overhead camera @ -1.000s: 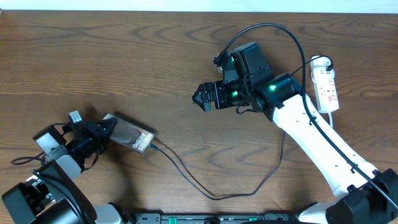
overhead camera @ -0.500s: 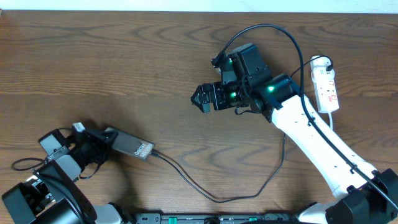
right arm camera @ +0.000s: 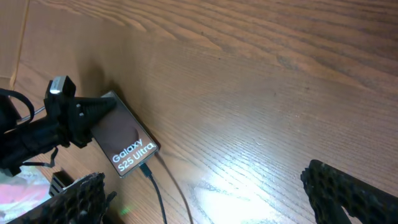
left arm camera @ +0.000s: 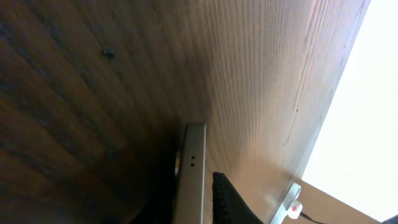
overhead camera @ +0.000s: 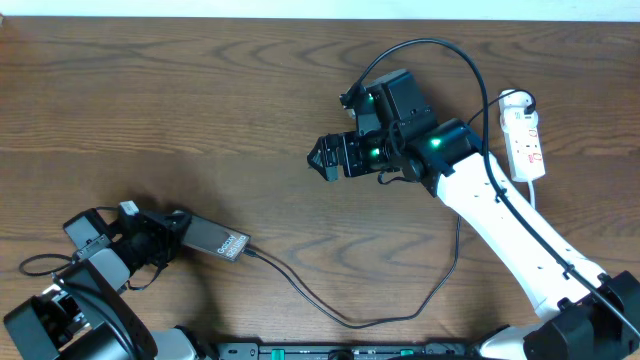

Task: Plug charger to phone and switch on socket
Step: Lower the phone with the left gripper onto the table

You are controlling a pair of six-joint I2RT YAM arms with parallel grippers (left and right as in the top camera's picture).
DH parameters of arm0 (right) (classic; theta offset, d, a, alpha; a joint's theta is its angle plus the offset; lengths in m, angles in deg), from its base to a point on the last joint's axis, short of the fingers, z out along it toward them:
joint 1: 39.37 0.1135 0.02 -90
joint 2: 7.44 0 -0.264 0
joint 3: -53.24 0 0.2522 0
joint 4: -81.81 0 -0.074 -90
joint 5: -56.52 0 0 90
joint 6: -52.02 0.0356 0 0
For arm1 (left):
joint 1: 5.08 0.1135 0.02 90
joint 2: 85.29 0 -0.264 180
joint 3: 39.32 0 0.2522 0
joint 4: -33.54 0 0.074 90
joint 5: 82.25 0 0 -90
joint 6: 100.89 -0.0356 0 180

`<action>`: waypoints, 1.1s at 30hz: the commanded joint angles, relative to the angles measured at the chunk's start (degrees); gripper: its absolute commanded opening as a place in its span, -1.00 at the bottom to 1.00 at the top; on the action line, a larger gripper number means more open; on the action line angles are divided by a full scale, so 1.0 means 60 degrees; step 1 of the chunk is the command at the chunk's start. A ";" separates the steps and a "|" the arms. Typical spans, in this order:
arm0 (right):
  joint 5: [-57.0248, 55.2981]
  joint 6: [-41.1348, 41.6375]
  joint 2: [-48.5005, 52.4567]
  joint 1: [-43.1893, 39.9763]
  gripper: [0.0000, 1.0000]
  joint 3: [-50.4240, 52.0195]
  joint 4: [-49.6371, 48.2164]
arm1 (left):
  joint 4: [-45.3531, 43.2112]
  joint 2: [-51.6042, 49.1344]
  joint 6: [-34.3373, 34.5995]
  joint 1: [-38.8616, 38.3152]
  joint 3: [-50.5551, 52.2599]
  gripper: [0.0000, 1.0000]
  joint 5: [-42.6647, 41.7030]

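Note:
The phone (overhead camera: pixel 218 238), a dark slab with white "Galaxy" lettering, lies at the front left of the table. My left gripper (overhead camera: pixel 170 229) is opening around its left end. The left wrist view shows the phone's edge (left arm camera: pixel 191 163) between the fingers (left arm camera: pixel 194 198). The charger's black cable (overhead camera: pixel 345 317) has its plug tip in the phone's right end (right arm camera: pixel 145 170) and loops along the front of the table. The phone also shows in the right wrist view (right arm camera: pixel 123 142). The white socket (overhead camera: pixel 526 135) lies at the far right. My right gripper (overhead camera: pixel 325 158) is open and empty over mid-table (right arm camera: pixel 214 199).
The wooden table (overhead camera: pixel 150 110) fills the view. The right arm's white link (overhead camera: pixel 510 230) crosses the right side above the cable loop. The socket's end (left arm camera: pixel 292 203) shows far off in the left wrist view.
My left gripper has moved lower and toward the front with the phone, which has turned flatter; the cable followed it. The right arm has not moved.

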 commanded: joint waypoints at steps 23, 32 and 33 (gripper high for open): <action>-0.0076 -0.0182 -0.0131 0.0073 0.99 -0.0087 0.0022 | 0.1005 -0.0058 -0.0095 0.0040 0.0000 0.18 0.0707; -0.0076 -0.0182 -0.0131 0.0073 0.98 -0.0087 0.0022 | 0.1188 -0.0058 -0.0095 0.0040 0.0000 0.43 0.0707; -0.0076 -0.0186 -0.0131 0.0073 0.99 -0.0087 0.0022 | 0.1290 -0.0058 -0.0095 0.0040 0.0000 0.46 0.0707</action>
